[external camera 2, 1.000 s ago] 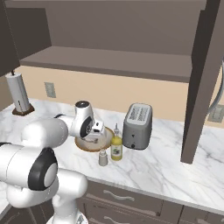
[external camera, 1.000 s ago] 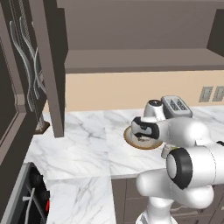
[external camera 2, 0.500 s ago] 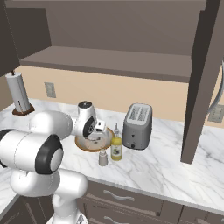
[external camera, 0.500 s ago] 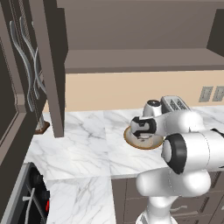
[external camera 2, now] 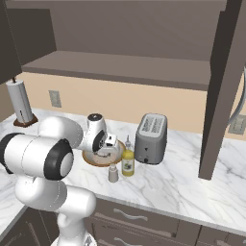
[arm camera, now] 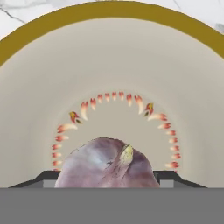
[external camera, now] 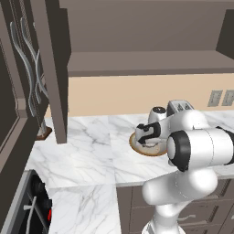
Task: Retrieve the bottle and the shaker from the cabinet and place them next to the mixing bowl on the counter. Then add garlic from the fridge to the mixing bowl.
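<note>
One relation governs the release: the garlic (arm camera: 107, 164), clamped in the hand (external camera 2: 109, 142), hangs directly above the mixing bowl (arm camera: 109, 52) on the counter (external camera: 91, 146), stem toward the camera.

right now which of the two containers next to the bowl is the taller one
The bottle, yellow with a thin pale neck, standing just right of the mixing bowl. The shaker in front of it is a short pale grey cylinder, roughly half as tall.

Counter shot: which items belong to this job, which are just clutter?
Job:
mixing bowl
bottle beside bowl
shaker beside bowl
garlic between the pincer fingers, over the bowl
cabinet, open

Clutter:
toaster
paper towel roll
wall outlet
</note>
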Robot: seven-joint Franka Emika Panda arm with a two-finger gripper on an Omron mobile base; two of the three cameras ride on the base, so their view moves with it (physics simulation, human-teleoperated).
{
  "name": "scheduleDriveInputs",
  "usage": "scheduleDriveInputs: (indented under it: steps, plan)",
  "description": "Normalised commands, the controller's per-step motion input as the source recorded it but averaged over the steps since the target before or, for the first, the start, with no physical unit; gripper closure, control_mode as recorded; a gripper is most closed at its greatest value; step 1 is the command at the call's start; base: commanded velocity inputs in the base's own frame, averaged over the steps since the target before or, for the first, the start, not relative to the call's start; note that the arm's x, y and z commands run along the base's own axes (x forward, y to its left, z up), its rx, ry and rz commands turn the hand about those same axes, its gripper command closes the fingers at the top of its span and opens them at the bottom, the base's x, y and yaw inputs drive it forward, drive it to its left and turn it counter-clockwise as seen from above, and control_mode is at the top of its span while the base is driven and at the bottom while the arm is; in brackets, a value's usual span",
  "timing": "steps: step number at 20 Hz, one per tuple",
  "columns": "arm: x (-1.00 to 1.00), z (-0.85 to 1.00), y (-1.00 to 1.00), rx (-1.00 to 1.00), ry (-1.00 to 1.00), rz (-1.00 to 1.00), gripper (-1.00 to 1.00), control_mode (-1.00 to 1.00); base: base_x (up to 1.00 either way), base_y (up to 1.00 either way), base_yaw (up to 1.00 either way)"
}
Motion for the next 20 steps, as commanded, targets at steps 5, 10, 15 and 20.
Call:
scheduleDriveInputs:
  steps: [5,10,15,20]
  plan:
    - [0.00,0.00,0.00,0.00,0.00,0.00,-1.00,-1.00,0.00,0.00,0.00]
    - [0.00,0.00,0.00,0.00,0.00,0.00,-1.00,-1.00,0.00,0.00,0.00]
    - [-0.01,0.17,0.00,0.00,0.00,0.00,-1.00,-1.00,0.00,0.00,0.00]
    - [-0.29,0.66,0.00,0.00,-0.08,0.00,-1.00,-1.00,0.00,0.00,0.00]
